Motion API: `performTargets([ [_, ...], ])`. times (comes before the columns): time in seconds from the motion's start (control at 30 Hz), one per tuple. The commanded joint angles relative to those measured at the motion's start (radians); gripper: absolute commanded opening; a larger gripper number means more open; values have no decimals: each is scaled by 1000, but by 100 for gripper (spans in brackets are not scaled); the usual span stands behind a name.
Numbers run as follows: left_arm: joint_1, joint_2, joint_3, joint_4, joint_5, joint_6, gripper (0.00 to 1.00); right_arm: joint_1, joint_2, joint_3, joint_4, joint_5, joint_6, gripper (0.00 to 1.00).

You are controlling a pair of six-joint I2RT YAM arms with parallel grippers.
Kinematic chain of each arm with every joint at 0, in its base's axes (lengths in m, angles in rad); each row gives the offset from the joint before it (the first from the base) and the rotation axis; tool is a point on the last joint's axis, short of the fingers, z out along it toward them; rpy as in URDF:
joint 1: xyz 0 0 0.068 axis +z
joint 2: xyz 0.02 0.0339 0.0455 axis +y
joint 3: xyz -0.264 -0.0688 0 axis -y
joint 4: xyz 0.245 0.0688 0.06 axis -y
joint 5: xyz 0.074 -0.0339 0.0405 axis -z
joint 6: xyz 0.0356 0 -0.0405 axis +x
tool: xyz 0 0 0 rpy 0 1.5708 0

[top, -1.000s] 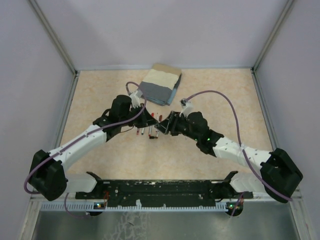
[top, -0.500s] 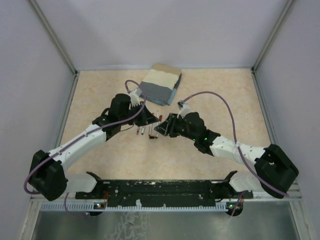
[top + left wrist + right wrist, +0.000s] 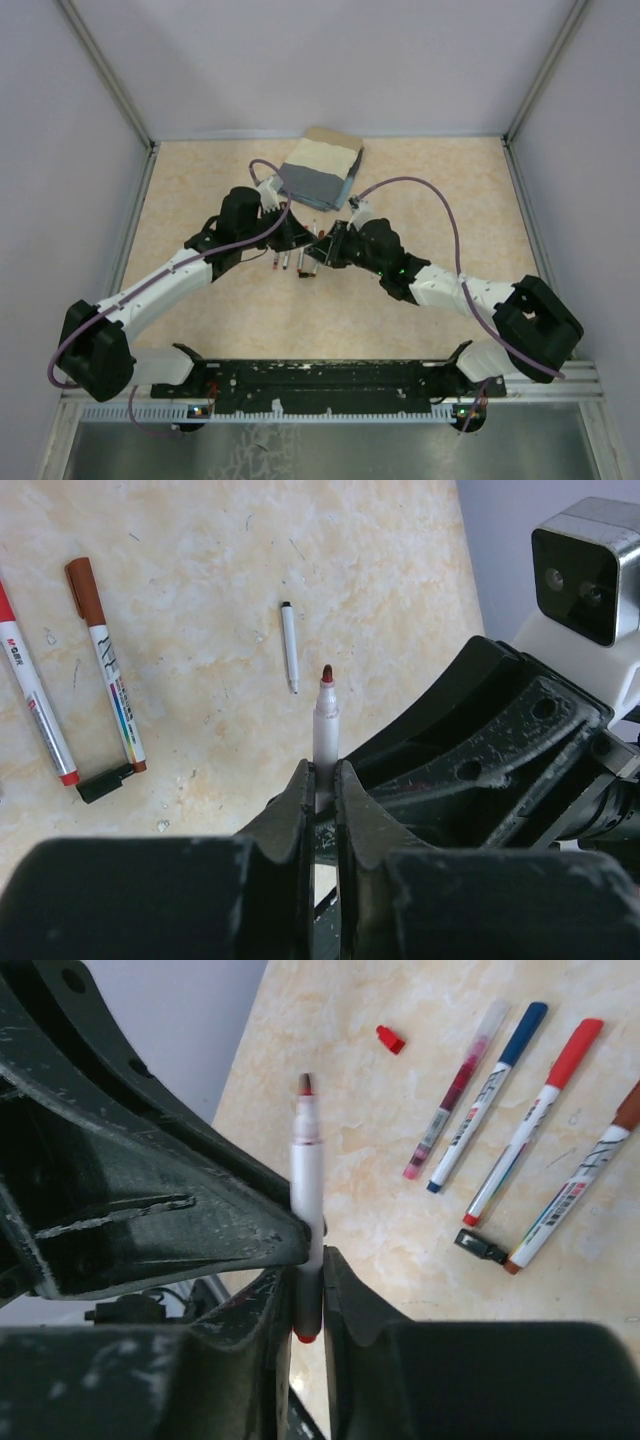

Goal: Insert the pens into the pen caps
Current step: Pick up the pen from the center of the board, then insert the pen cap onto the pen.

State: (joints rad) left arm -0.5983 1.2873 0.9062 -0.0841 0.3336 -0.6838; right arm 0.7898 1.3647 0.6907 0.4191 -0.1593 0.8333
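An uncapped pen (image 3: 325, 720) with a white barrel and a bare red-brown tip stands between the fingers of my left gripper (image 3: 320, 775), which is shut on it. In the right wrist view the same pen (image 3: 307, 1170) shows its red back end low between the fingers of my right gripper (image 3: 312, 1260), also shut on it. The two grippers meet mid-table, left gripper (image 3: 300, 236) against right gripper (image 3: 326, 248). On the table lie a red cap (image 3: 390, 1039), a black cap (image 3: 481, 1246), and capped pens: blue (image 3: 487, 1095), red (image 3: 533, 1120), brown (image 3: 580, 1185).
A pink see-through pen (image 3: 455, 1090) lies beside the blue one. A thin dark-tipped pen (image 3: 289, 645) lies alone farther out. A folded grey-beige cloth (image 3: 320, 168) sits at the back of the table. Walls and metal posts close in the table's sides and rear.
My right gripper has moved left up to the left gripper and closed its fingers on the pen that the left one holds. The left arm has stayed put.
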Motion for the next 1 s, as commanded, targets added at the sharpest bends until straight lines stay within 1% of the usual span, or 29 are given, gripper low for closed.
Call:
performTargets([
  [0.0,0,-3,4,32,6,3,12,0,-14,47,57,59,-8,9],
  [0.07,1,-4,5,31,-14,12,17,1,-15,47,45,69,-14,0],
  [0.2,12,-17,13,5,-109,37,35,-1,-20,45,-21,100,-12,0],
  [0.3,53,-27,35,-66,-189,58,44,-5,-31,21,-80,127,0,0],
  [0.43,119,-13,70,-174,-327,102,48,-9,-61,-33,-113,147,6,0],
  [0.57,162,65,115,-298,-493,128,51,-9,-106,-73,-148,161,6,0],
  [0.67,180,136,149,-323,-529,179,52,-9,-142,-95,-174,176,-1,0],
  [0.7,182,162,175,-334,-542,206,53,-9,-152,-101,-183,179,-5,0],
  [0.77,183,210,213,-340,-556,308,54,-9,-173,-109,-202,188,-15,0],
  [0.87,186,265,273,-350,-569,499,64,-9,-205,-122,-229,197,-32,0],
  [0.97,189,301,327,-363,-601,682,68,-9,-239,-140,-241,203,-45,0],
])
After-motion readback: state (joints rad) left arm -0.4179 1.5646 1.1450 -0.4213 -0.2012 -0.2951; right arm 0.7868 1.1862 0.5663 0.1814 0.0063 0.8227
